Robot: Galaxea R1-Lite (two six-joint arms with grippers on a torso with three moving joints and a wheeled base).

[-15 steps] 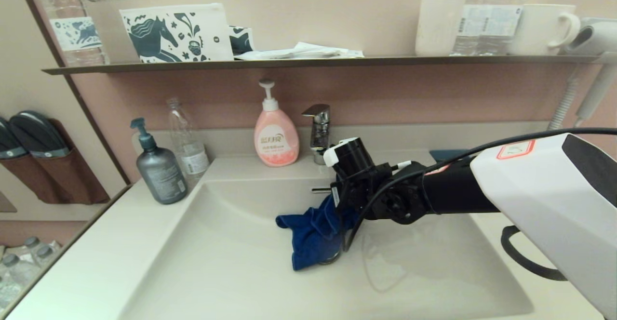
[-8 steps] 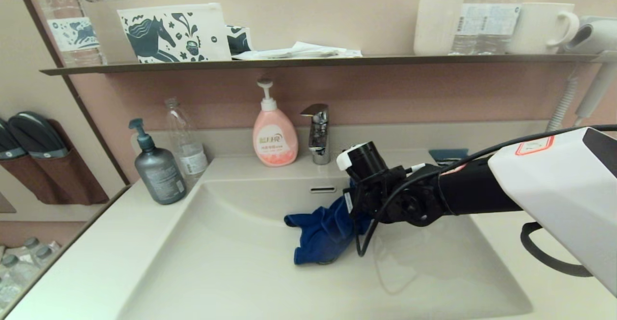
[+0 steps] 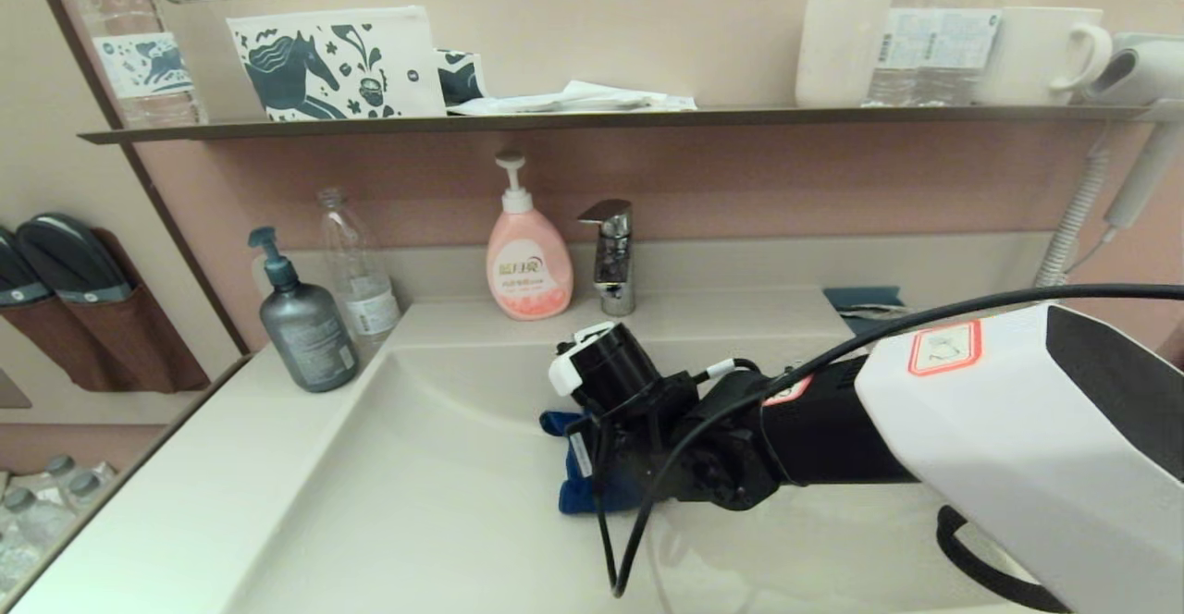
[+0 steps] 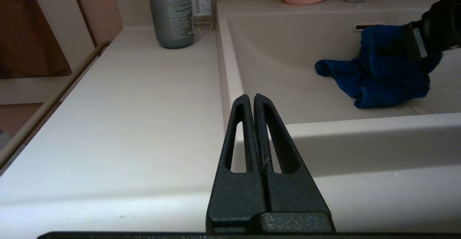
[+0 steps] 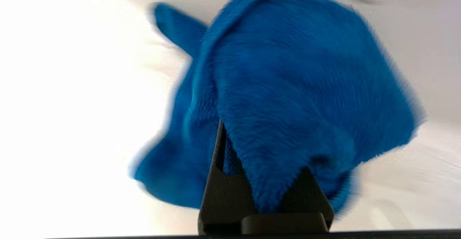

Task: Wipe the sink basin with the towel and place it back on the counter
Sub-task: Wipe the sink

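My right gripper (image 5: 248,141) is shut on the royal-blue towel (image 5: 288,70), which drapes over its fingers and hides the tips. In the head view the right wrist covers most of the towel (image 3: 575,496), which rests on the floor of the off-white sink basin (image 3: 444,503) near its middle. The drain plug is hidden. The left wrist view shows the towel (image 4: 378,73) bunched below the overflow slot (image 4: 360,26). My left gripper (image 4: 251,97) is shut and empty, low over the counter (image 4: 126,106) by the basin's front left corner; the head view does not show it.
On the back of the counter (image 3: 185,521) stand a grey pump bottle (image 3: 303,327), a clear bottle (image 3: 356,267), a pink soap dispenser (image 3: 528,263) and the faucet (image 3: 610,253). A teal tray (image 3: 865,304) lies back right. A dark shelf (image 3: 601,116) hangs above.
My right arm first carried the towel slightly right, then swept it left and toward the front of the basin. The towel now lies mostly under the wrist.
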